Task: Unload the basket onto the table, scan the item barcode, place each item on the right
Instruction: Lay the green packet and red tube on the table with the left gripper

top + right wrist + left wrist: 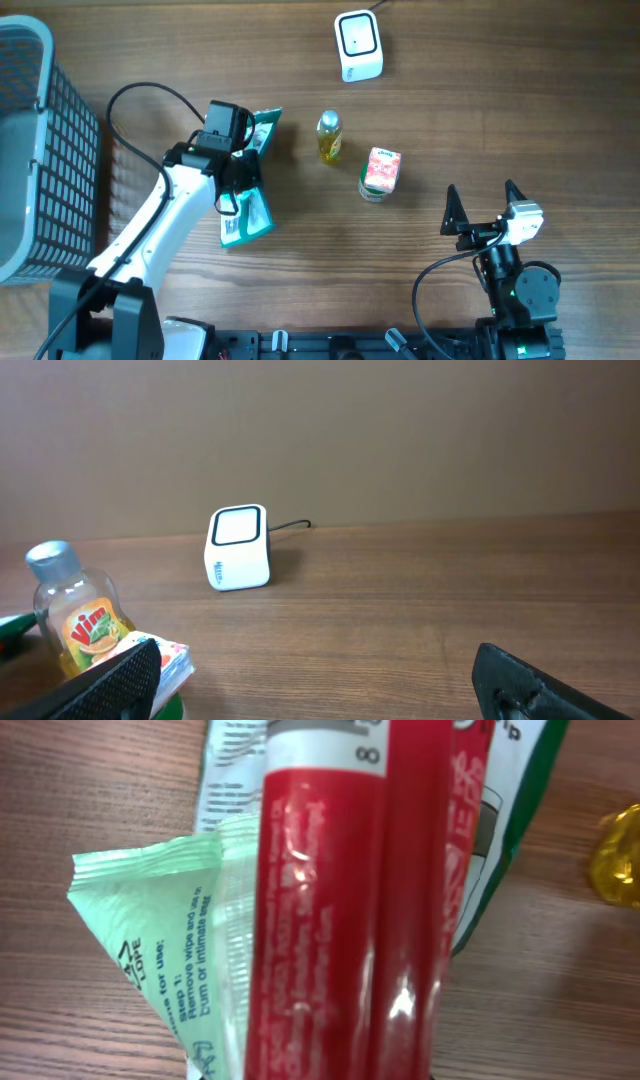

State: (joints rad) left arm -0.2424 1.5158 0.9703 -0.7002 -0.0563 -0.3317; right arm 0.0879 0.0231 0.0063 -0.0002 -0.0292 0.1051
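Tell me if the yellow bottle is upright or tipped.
Upright: in the right wrist view the bottle stands with its grey cap on top.

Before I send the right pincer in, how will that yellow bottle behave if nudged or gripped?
The yellow bottle stands upright and narrow, so a nudge would probably tip it, and its rounded body might roll. Its glossy plastic looks slippery. It seems only partly full, so likely not so heavy for its size.
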